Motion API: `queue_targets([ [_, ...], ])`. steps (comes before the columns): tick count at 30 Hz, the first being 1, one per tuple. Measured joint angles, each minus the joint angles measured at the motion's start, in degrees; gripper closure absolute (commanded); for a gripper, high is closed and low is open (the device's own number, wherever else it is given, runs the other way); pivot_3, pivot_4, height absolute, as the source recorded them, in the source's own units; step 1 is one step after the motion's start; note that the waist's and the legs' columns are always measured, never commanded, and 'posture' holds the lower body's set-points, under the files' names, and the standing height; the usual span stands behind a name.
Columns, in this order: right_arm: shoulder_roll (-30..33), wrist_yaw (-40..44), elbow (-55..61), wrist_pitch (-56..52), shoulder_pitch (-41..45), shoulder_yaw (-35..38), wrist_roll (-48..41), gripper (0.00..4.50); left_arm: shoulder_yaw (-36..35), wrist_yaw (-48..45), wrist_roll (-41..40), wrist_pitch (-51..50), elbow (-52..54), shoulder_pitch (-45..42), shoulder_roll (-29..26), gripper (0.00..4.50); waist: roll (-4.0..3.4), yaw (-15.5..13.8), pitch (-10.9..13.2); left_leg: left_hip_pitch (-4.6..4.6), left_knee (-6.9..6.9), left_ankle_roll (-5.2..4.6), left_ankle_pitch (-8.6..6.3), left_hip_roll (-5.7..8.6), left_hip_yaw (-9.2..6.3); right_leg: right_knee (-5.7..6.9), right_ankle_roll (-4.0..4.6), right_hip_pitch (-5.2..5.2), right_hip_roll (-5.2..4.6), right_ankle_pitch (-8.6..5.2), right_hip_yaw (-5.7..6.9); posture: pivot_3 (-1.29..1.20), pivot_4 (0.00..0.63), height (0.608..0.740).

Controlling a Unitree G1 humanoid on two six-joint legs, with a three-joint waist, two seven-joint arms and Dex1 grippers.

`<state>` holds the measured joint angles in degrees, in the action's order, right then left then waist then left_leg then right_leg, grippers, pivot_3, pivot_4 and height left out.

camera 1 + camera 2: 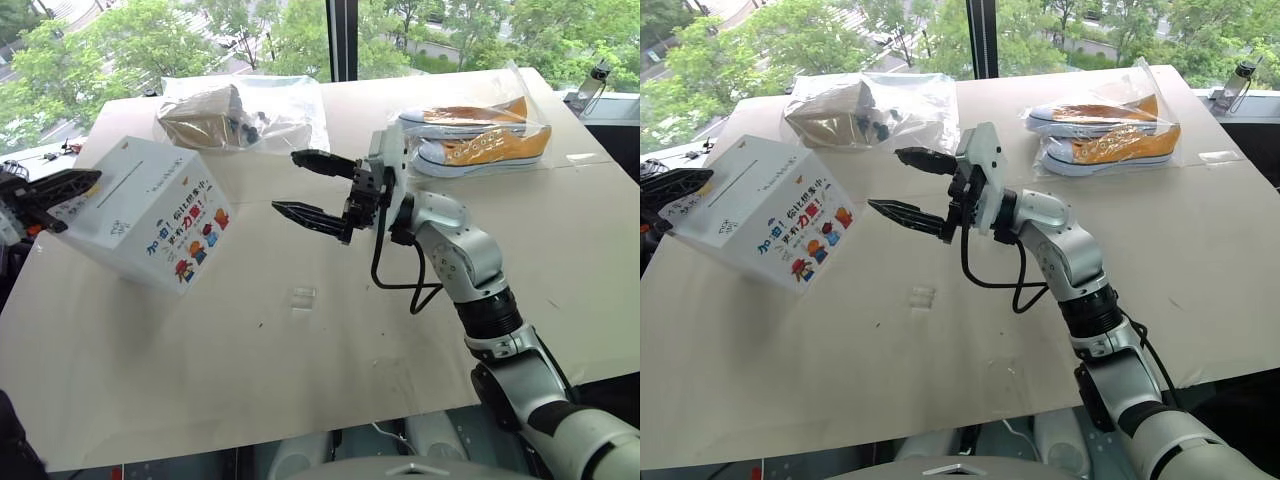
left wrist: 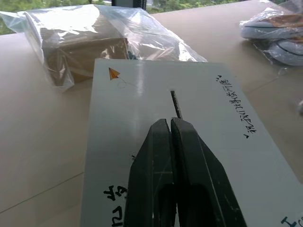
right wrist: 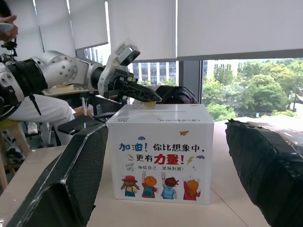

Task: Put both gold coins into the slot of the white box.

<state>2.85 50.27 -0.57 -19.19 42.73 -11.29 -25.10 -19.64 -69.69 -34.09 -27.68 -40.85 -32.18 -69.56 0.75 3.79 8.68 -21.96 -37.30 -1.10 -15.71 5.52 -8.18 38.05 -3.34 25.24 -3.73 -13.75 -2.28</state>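
Observation:
The white box with cartoon figures stands at the table's left, its slot on the top face. My left gripper is shut just over that top face, with its tips at the near end of the slot. In the right wrist view a small gold coin shows under those tips, just above the box. My right gripper hangs open and empty above the table's middle, pointing left at the box from a short way off.
A brown box in clear plastic lies behind the white box. Bagged orange shoes sit at the back right. A small clear plastic piece lies on the table below my right gripper.

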Motion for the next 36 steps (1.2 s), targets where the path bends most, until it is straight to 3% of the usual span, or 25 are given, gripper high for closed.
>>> queue_targets([
  [11,-0.15,-0.72,0.76,0.00,-0.10,-0.09,-0.02,0.28,1.74,-5.35,4.70,1.82,-3.11,-3.75,0.99,4.50,-0.01,0.36,-0.01,0.04,-0.06,0.00,0.00,0.04,-0.01,0.17,0.00,0.01,-0.02,0.00,-0.07,0.00,0.150,0.740],
  [25,-0.05,-0.69,0.91,-0.01,-0.44,-0.15,-0.11,0.28,-0.92,0.08,5.88,2.34,5.83,2.13,2.52,4.50,-0.09,0.27,-0.07,0.17,-0.16,0.04,0.03,0.06,0.08,0.56,0.00,0.04,-0.07,0.00,-0.19,0.00,0.150,0.740],
  [28,-0.03,-0.65,1.30,-0.02,-0.51,-0.14,-0.14,0.23,-2.00,1.98,5.80,0.11,9.73,5.05,3.40,3.56,-0.12,0.23,-0.06,0.19,-0.16,0.04,0.03,0.07,0.10,0.62,0.00,0.05,-0.07,0.00,-0.21,0.00,0.150,0.740],
  [36,0.06,-0.53,1.68,-0.08,-0.52,-0.15,-0.16,0.23,-3.46,6.51,5.83,-0.90,14.53,6.98,5.35,0.05,-0.11,0.19,-0.07,0.31,-0.17,0.23,0.14,0.06,0.09,0.91,0.11,0.05,-0.06,0.07,-0.19,0.00,0.150,0.740],
])
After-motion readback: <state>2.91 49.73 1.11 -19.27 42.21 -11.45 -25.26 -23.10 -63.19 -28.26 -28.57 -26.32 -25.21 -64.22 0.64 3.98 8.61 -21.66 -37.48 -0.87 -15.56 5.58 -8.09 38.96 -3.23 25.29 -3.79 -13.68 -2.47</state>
